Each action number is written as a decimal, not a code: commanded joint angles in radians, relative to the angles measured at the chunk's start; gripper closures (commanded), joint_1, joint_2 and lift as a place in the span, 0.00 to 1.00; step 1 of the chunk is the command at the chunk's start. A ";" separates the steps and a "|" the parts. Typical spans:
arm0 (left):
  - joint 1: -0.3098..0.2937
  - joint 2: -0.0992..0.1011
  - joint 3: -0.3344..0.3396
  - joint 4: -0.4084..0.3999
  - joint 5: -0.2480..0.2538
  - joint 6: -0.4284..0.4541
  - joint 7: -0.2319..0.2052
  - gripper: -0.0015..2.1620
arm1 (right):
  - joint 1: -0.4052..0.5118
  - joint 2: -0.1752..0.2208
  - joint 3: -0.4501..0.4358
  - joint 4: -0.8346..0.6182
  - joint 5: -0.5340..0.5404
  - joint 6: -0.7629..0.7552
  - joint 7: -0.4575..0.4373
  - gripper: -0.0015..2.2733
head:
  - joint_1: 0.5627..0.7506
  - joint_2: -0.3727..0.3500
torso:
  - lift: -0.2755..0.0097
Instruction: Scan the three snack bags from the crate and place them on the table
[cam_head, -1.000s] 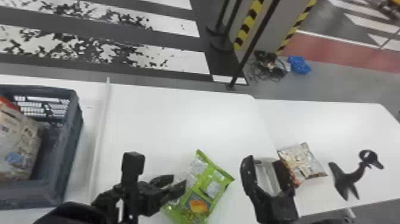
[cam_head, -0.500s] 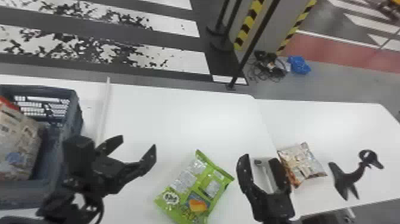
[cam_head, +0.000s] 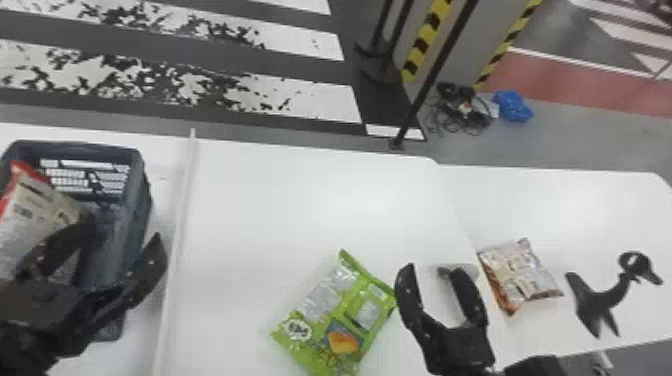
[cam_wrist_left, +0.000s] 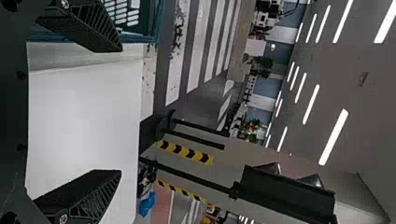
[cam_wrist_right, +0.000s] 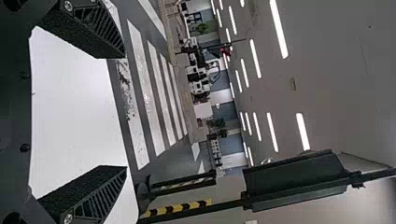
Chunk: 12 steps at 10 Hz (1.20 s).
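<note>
White tables (cam_head: 300, 200) hold one crate (cam_head: 136, 215) — two loose bags (cam_head: 367, 312).

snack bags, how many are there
3: a green one left of the right gripper, a brown-and-white one to that gripper's right, and a red-edged one in the crate, partly behind the left gripper. More may be hidden there.

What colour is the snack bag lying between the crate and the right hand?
Mostly bright green, with silvery-white printed panels; the head view shows it best.
</note>
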 joint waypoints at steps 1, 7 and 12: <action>0.040 0.000 0.051 -0.018 0.019 -0.020 -0.002 0.03 | 0.003 0.000 0.004 0.010 0.013 0.014 0.009 0.03 | 0.70 0.16 | 0.84; 0.110 0.000 0.235 -0.004 0.131 -0.048 -0.063 0.03 | 0.049 -0.008 0.119 0.081 0.027 0.097 0.069 0.92 | 0.70 0.49 | 0.84; 0.112 0.000 0.238 0.032 0.140 -0.051 -0.102 0.03 | 0.023 -0.014 0.228 0.139 0.070 0.177 0.095 0.99 | 0.70 0.77 | 0.84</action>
